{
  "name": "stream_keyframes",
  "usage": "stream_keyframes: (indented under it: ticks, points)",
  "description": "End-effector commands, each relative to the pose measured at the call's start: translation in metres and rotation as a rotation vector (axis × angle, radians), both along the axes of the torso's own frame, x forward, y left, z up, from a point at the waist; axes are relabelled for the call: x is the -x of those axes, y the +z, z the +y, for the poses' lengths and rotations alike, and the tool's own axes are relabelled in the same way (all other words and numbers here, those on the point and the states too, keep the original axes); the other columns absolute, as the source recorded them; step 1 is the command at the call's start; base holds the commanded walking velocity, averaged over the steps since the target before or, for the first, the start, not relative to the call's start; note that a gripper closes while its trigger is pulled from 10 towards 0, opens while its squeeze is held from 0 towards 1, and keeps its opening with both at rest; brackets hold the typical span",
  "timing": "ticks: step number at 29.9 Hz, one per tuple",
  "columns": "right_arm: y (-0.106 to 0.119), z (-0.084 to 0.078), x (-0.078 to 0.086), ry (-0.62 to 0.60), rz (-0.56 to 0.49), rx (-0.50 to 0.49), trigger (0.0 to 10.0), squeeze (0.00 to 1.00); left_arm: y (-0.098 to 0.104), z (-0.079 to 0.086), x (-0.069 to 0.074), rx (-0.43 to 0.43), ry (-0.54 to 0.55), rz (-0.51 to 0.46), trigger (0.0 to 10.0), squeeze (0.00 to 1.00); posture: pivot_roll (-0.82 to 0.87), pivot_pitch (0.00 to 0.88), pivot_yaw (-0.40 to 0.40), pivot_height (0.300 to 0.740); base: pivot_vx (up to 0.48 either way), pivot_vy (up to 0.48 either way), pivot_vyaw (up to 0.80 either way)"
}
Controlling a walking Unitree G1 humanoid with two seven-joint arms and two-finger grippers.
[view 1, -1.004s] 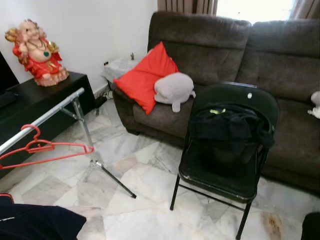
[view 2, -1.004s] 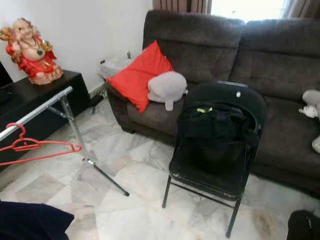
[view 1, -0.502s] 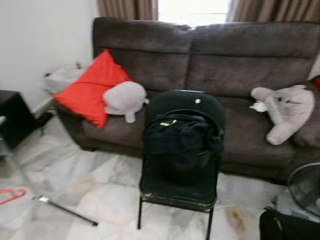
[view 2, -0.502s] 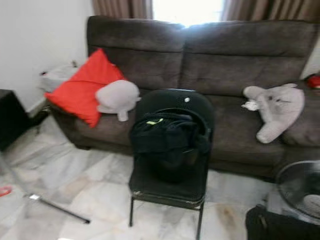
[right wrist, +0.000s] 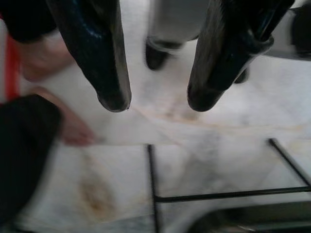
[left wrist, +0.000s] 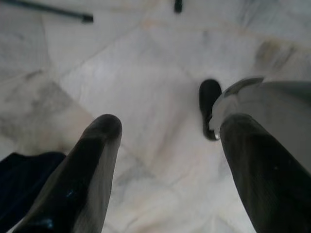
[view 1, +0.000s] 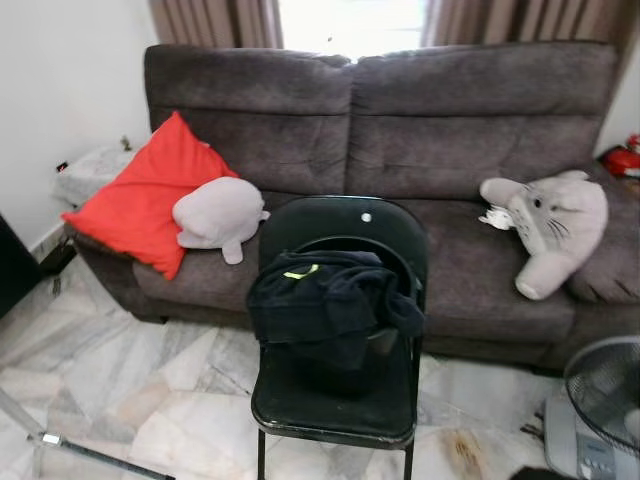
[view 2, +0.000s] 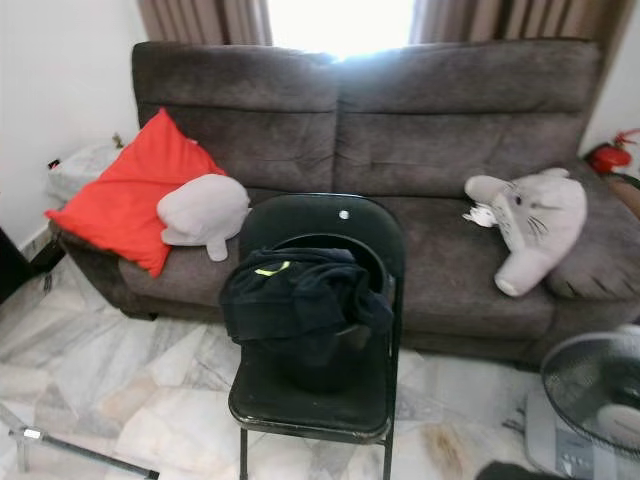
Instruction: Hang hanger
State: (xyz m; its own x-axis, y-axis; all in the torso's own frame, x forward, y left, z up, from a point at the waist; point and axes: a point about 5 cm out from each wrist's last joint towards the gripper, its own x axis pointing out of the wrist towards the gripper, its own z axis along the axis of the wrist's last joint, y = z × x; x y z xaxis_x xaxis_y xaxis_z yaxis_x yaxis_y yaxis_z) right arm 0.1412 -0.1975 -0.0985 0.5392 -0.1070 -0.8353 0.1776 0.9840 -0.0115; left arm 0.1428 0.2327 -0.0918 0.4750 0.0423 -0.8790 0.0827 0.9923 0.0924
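A black folding chair [view 1: 340, 405] stands on the marble floor in front of me, with a dark garment [view 1: 325, 300] heaped over its seat and back. One metal leg of the clothes rack [view 1: 90, 455] crosses the floor at the lower left. My left gripper [left wrist: 170, 126] hangs open over the bare floor, beside my own black foot [left wrist: 210, 107]. My right gripper [right wrist: 158, 103] is open too, above the floor by the chair's black leg frame [right wrist: 153, 179]. A blurred red strip [right wrist: 10, 68] lies at that picture's edge; I cannot tell what it is.
A dark brown sofa [view 1: 450, 130] behind the chair holds a red cushion [view 1: 145, 195], a grey plush [view 1: 215, 212] and a grey-white plush [view 1: 550, 225]. A floor fan [view 1: 600, 400] stands at the lower right. A person's bare foot [right wrist: 43, 58] is near my right gripper.
The camera has swung to the right: the rack with the red hanger and the black cabinet slid off the left, and the chair and sofa came to the middle.
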Motion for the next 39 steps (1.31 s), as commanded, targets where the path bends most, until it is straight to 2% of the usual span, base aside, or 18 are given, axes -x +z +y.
stream_keyframes:
  ticks: [1, 6, 14, 26, 39]
  points:
    - [-0.002, -0.0014, 0.0065, -0.005, 0.014, 0.0, 10.0, 0.0, 0.0002, -0.001, -0.0017, -0.007, -0.02, 0.009, 10.0, 0.0, 0.07, 0.0, 0.057, 0.74, 0.289, 0.0, 0.0]
    - [-0.0018, -0.0003, 0.0062, -0.036, -0.002, -0.026, 10.0, 0.0, 0.0004, -0.0013, -0.0023, -0.007, -0.023, 0.008, 10.0, 0.0, 0.05, 0.0, 0.062, 0.74, 0.28, 0.0, 0.32]
    - [0.0024, 0.0007, 0.0002, -0.04, -0.086, -0.033, 10.0, 0.0, 0.0011, -0.0009, -0.004, -0.019, -0.052, 0.01, 10.0, 0.0, 0.0, 0.0, 0.08, 0.74, 0.0, 0.0, 0.0]
    - [0.0015, 0.0014, 0.0, -0.041, -0.063, -0.036, 10.0, 0.0, 0.0019, -0.0005, -0.0061, -0.012, -0.022, -0.004, 10.0, 0.0, 0.01, 0.0, 0.078, 0.74, 0.0, 0.0, 0.0]
    - [0.0022, 0.0011, -0.0031, -0.071, -0.064, -0.04, 10.0, 0.0, 0.0031, 0.0002, -0.0095, -0.011, 0.019, -0.013, 10.0, 0.0, 0.04, 0.0, 0.069, 0.74, 0.0, 0.402, 0.0]
